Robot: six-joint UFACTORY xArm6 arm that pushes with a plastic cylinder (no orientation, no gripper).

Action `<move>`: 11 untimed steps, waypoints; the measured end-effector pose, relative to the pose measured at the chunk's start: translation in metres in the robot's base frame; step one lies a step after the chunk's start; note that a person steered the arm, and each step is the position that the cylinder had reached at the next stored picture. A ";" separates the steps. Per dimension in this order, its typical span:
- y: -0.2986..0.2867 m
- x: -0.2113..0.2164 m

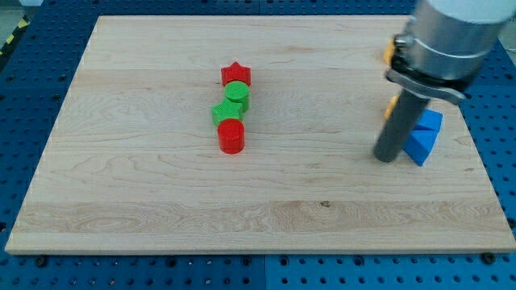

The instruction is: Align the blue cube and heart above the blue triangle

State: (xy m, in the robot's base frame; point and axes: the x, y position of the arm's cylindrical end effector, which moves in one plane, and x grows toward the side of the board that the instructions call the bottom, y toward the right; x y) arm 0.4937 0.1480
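So there's no gripper on this arm at all, nothing to open or close and nothing held, just a straight dark rod, and the rod's tip (387, 158) is planted on the light wooden board (161, 201) over at the view's right. It sits right against the left side of the blue stuff, touching or as near as I can tell.

The blue pieces are bunched together there: a blue cube (430, 122) toward the top and a blue triangle-looking wedge (419, 147) just below it, the two touching. The rod and the grey arm housing cover part of that cluster, so I can't make out a blue heart anywhere. Two small orange bits (388, 53) peek out from behind the arm, shape impossible to tell.

Well apart, left of the middle, there's a tight little column: a red star (236, 74) on top, a green cylinder (237, 93) under it, another green block (222, 113) that's hard to read, then a red cylinder (230, 135) at the bottom, each touching the next.
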 end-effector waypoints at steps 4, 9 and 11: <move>0.047 -0.075; 0.143 -0.105; 0.145 -0.043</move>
State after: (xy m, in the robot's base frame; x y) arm 0.4508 0.2928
